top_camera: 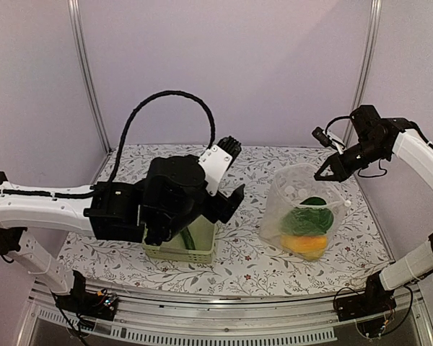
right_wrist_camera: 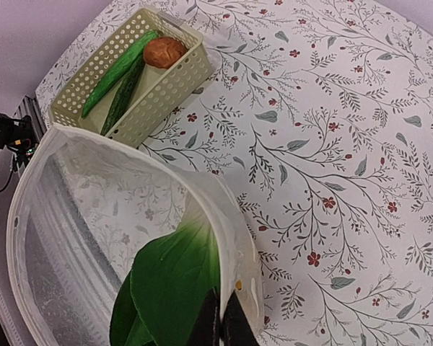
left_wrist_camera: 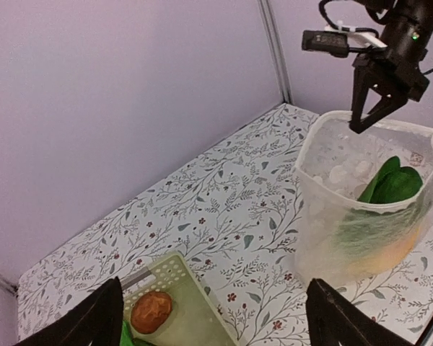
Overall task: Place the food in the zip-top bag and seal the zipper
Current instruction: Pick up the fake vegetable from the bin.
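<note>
Mid-loading: my right claw (right_wrist_camera: pixel 221 322) pinches the zip-top bag (top_camera: pixel 292 198) rim open at frame right, left claw (left_wrist_camera: pixel 215 306) spread empty over the basket (top_camera: pixel 177 254) lower centre; next I should drop onto the reddish-brown food (left_wrist_camera: pixel 151 311).

The zip-top bag (top_camera: pixel 283 196), clear plastic with white dots, stands upright on the right side of the floral table (top_camera: pixel 245 267), its mouth gaping wide. The zipper (right_wrist_camera: pixel 229 220), a whitish strip round the rim, is unsealed. Inside, a leafy green vegetable (top_camera: pixel 307 218) lies on top of a yellow-orange piece (top_camera: pixel 307 246) at the bottom. A round reddish-brown piece (right_wrist_camera: pixel 164 52) and two long green cucumbers (right_wrist_camera: pixel 119 76) lie in the pale lattice basket (right_wrist_camera: pixel 169 88), well apart from the bag.
</note>
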Action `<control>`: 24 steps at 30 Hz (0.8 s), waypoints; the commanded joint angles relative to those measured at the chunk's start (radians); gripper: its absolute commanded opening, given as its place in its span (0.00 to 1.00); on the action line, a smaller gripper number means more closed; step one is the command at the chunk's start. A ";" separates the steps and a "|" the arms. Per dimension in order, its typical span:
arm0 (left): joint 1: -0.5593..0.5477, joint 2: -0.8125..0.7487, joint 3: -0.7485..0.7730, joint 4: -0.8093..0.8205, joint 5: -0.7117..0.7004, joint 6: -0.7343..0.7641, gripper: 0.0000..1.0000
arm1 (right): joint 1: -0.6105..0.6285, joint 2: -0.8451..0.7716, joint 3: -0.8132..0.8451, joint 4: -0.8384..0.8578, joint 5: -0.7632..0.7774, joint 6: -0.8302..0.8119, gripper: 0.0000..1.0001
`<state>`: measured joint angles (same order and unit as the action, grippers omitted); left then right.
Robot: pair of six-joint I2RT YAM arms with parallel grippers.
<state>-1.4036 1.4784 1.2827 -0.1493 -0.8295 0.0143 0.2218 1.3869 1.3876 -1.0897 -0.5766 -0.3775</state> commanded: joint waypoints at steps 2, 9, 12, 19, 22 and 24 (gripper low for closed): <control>0.107 -0.028 -0.039 -0.205 -0.068 -0.334 0.84 | 0.002 0.005 0.007 0.028 0.005 0.009 0.00; 0.213 -0.031 -0.086 -0.445 -0.048 -0.688 0.75 | 0.003 0.008 0.004 0.028 -0.012 0.009 0.00; 0.263 -0.021 -0.110 -0.492 -0.007 -0.799 0.71 | 0.003 0.006 0.002 0.029 -0.015 0.008 0.00; 0.418 0.025 -0.163 -0.513 0.145 -0.927 0.66 | 0.003 -0.006 0.001 0.023 -0.035 0.004 0.00; 0.478 0.052 -0.189 -0.490 0.213 -0.941 0.64 | 0.002 -0.016 -0.002 0.023 -0.040 0.005 0.00; 0.510 0.071 -0.204 -0.464 0.260 -0.936 0.62 | 0.003 -0.018 -0.005 0.023 -0.041 0.004 0.00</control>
<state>-0.9546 1.5082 1.1141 -0.6220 -0.6926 -0.8692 0.2218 1.3876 1.3876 -1.0763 -0.5945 -0.3775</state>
